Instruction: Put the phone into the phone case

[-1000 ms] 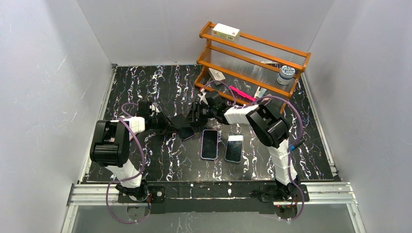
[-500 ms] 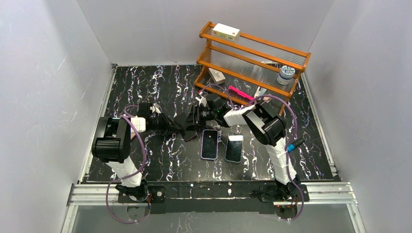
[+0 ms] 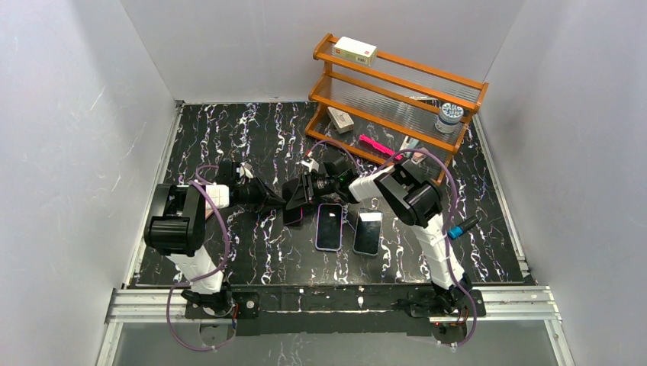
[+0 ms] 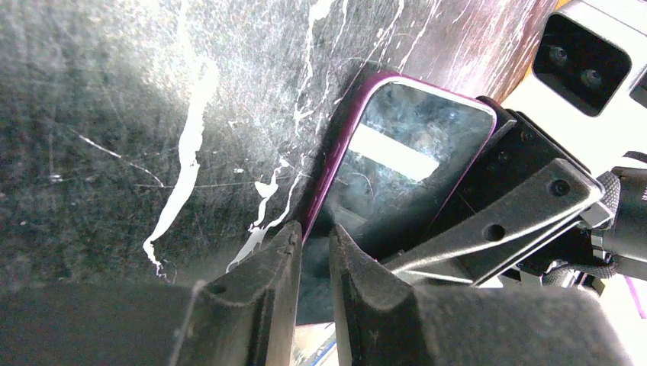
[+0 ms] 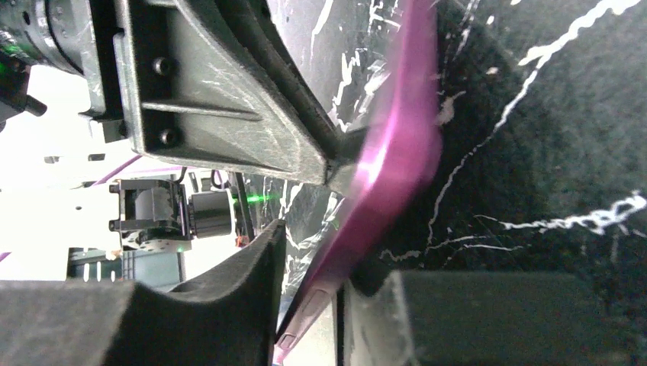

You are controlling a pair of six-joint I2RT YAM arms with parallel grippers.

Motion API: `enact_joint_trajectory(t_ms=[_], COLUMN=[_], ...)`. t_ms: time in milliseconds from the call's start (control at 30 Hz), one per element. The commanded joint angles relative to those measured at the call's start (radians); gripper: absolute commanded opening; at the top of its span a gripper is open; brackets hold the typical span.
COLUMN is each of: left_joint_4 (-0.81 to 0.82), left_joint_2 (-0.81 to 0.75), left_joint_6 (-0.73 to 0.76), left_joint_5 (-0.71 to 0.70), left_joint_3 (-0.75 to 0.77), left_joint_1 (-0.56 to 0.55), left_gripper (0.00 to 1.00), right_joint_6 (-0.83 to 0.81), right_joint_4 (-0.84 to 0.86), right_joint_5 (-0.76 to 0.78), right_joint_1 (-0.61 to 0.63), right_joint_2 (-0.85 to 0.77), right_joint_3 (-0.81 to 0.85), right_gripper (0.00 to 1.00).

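No writing can be read anywhere. The small box [image 3: 355,50] on the top tier of the wooden rack [image 3: 427,69] carries a red mark, and the jar [image 3: 449,116] one tier down has a blue-and-white lid, but both prints are too small to be made out.

The purple phone case [image 4: 397,152] is held tilted, off the black, white-veined table [image 3: 221,137], near its centre and between the two arms. One end is pinched in the narrow jaws of the left gripper [image 4: 313,255]. The opposite edge is clamped in the slim gap of the right gripper [image 5: 313,290]. A glossy dark face is seen inside the purple rim, yet whether a phone is seated there cannot be told, and part of the case is covered by the black fingers.

At 4 o'clock from it two phones are laid flat, side by side and apart: a purple-rimmed phone [image 3: 329,226] and, at its 3 o'clock, a pale-rimmed phone [image 3: 368,232].

The rack is set at the table's 1 o'clock corner, with a pink object [image 3: 378,146] at its foot. Three sides are closed in by plain grey walls [image 3: 76,114], and an aluminium rail [image 3: 328,301] is fixed along 6 o'clock.
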Motion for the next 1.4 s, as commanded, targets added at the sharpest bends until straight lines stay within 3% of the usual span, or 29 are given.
enact_joint_trajectory(t_ms=[0, 233, 433, 467, 600, 700, 933, 1100, 1233, 1367], left_joint_4=[-0.095, -0.116, -0.139, -0.166, -0.334, -0.427, -0.512, -0.632, -0.686, -0.603], left_joint_2=[-0.012, -0.032, -0.098, -0.125, -0.255, -0.344, -0.541, -0.489, -0.347, -0.24], left_joint_6=[0.033, 0.05, 0.043, 0.051, 0.105, 0.109, -0.031, -0.125, -0.173, -0.131], left_joint_5=[-0.103, -0.142, -0.173, -0.19, -0.323, -0.479, -1.014, -1.262, -1.257, -1.17], left_joint_3=[-0.047, -0.067, -0.074, -0.068, 0.009, 0.065, 0.08, 0.173, 0.251, 0.282], left_joint_1=[-0.019, -0.02, -0.02, -0.019, -0.019, -0.019, -0.007, 0.037, 0.163, 0.235], left_gripper=[0.2, 0.2, 0.22, 0.25, 0.59, 0.69, 0.67, 0.68, 0.64, 0.6], right_joint_6=[0.02, 0.083, 0.092, 0.094, 0.109, 0.128, 0.158, 0.154, 0.127, 0.115], right_joint_4=[0.107, 0.205, 0.213, 0.214, 0.241, 0.255, 0.274, 0.264, 0.234, 0.22], right_joint_5=[-0.058, -0.086, -0.059, -0.047, -0.024, -0.026, -0.05, -0.062, -0.059, -0.042], right_joint_1=[0.014, 0.015, 0.007, 0.001, -0.022, -0.038, -0.046, -0.045, -0.046, -0.046], right_joint_2=[-0.004, 0.008, -0.031, -0.044, -0.104, -0.13, -0.193, -0.244, -0.29, -0.327], right_joint_3=[0.006, -0.005, -0.049, -0.066, -0.118, -0.123, -0.142, -0.169, -0.208, -0.238], right_gripper=[0.3, 0.2, 0.05, 0.03, 0.01, 0.01, 0.01, 0.01, 0.01, 0.01])
